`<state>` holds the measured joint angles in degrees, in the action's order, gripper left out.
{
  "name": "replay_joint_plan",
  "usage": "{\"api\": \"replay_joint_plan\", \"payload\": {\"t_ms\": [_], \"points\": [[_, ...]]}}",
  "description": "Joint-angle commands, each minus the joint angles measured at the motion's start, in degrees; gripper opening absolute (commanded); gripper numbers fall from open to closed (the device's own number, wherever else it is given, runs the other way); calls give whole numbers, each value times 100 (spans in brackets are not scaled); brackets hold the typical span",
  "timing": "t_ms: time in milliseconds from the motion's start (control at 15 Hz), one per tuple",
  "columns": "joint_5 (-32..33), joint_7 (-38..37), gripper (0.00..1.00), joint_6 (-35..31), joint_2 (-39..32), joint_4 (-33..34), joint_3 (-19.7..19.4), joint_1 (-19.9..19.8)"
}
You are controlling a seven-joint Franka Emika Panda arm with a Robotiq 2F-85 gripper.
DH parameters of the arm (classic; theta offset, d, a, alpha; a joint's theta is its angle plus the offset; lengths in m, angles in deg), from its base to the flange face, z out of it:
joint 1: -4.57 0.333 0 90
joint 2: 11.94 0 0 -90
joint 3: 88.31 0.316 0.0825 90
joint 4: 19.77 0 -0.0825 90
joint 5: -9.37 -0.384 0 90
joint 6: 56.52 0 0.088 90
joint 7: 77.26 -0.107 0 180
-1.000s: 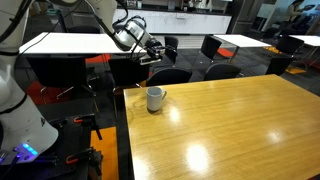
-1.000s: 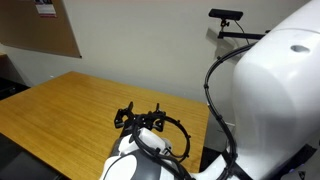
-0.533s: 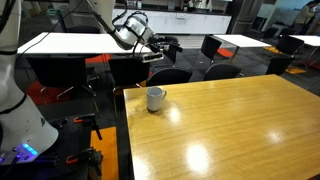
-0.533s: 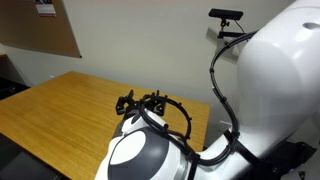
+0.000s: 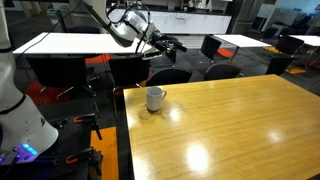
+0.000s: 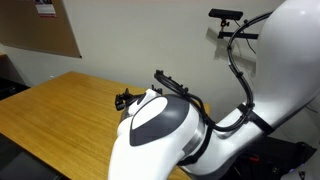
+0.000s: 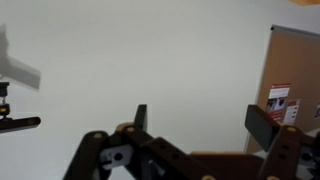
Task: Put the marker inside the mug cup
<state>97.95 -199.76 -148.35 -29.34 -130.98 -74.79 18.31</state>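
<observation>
The white mug cup [image 5: 155, 98] stands upright on the wooden table [image 5: 230, 125], near its far left corner. My gripper [image 5: 170, 46] hangs in the air well above and behind the mug, pointing sideways across the table. In the wrist view the gripper [image 7: 200, 115] has its two dark fingers wide apart with nothing between them, and it faces a plain pale wall. The marker shows in no view. In an exterior view the white arm [image 6: 165, 125] fills the foreground and hides the mug.
Black chairs [image 5: 170, 75] stand along the table's far edge. White tables [image 5: 70, 42] with more chairs stand behind. A cork board [image 6: 40, 30] hangs on the wall, also seen in the wrist view [image 7: 295, 75]. A camera on a stand [image 6: 225, 15] is at the back.
My gripper has moved slightly upward and turned a little. The arm has turned and fills more of an exterior view. The mug has not moved.
</observation>
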Motion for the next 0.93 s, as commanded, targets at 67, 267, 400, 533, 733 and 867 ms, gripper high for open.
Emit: {"api": "replay_joint_plan", "payload": {"t_ms": [67,267,400,533,733,867], "points": [[97,478,100,-1091,729,-597,-60,-271],[58,773,100,-1765,980,-779,-124,-404],[36,1002,100,-2314,1139,-905,-198,-485],[148,1009,100,-2932,1259,-1023,-286,-561],[30,897,100,-2725,1036,-816,-306,-471],[35,898,100,-2740,1068,-856,-308,-476]]}}
